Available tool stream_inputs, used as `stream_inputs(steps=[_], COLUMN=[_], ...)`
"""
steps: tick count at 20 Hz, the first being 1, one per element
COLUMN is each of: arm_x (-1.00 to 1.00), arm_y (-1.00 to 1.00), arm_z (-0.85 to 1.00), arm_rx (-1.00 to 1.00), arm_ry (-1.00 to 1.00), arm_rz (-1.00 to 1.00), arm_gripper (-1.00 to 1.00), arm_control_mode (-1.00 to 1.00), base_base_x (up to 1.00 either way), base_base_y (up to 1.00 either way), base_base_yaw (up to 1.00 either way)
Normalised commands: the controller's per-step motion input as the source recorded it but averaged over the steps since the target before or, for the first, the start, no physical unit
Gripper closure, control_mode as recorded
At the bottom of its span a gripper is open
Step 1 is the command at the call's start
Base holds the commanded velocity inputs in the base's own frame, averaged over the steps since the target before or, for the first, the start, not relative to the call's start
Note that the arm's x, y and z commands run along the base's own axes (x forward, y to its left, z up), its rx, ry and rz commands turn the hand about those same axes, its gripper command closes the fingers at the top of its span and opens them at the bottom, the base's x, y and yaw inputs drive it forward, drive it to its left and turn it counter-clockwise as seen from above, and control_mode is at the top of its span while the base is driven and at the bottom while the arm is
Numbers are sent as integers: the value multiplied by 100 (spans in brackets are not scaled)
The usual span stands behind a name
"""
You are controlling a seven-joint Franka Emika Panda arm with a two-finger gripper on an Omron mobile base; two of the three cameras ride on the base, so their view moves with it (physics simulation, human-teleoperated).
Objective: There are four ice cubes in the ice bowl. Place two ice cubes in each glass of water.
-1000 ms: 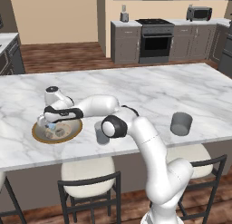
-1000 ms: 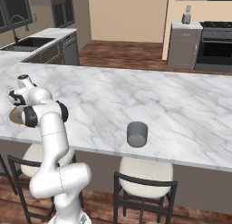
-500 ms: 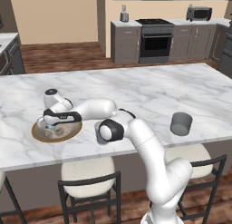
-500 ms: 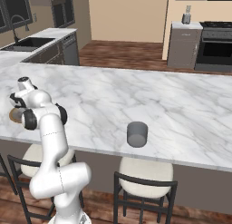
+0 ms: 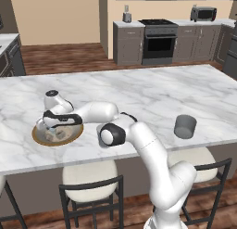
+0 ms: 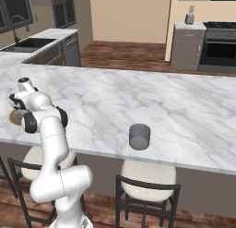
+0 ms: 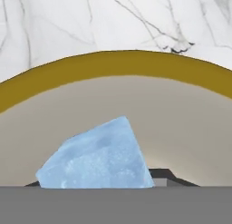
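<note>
Already the arm has sunk lower over the ice bowl (image 5: 57, 134) than it was half a second back, when the hand hung a little higher above the gold-brown rim; on the marble counter (image 5: 139, 91) nothing else has shifted, and the base has not driven. From the left base view the gripper (image 5: 53, 129) reaches down inside the bowl, which sits near the counter's front-left edge, while one grey glass of water (image 5: 185, 126) stands well apart from the bowl toward the counter's right end, close to the front edge; that glass looks as it did, with no ice visibly added. A second glass I can make out just right of the bowl, partly hidden behind the arm. In the hand view a pale blue ice cube (image 7: 96, 157) lies tilted on the bowl's beige floor, right at the fingertips, whose dark ends just peek out behind it. The jaws have been drawing together from their widest spread over the last moments, yet whether they have met the cube's faces or are only closing toward it cannot be told from these pictures. Other ice cubes (image 5: 48, 136) show as small pale lumps inside the bowl in the left base view. By my reading this is the grasp of a cube, with the carry across to the glass not yet begun.
</note>
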Motion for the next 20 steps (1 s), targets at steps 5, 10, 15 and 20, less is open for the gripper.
stream_inputs(steps=[5,10,15,20], arm_x=[-38,-55,-66,-58], arm_y=[-55,-82,-68,-29], arm_z=[0,2,46,94], arm_rx=[8,11,10,10], arm_ry=[-9,-16,-12,-13], arm_rz=[-15,-18,-23,-11], arm_gripper=[100,100,100,100], arm_control_mode=[-100,-100,-100,-100], base_base_x=[0,0,0,0], base_base_y=[0,0,0,0], base_base_yaw=[0,0,0,0])
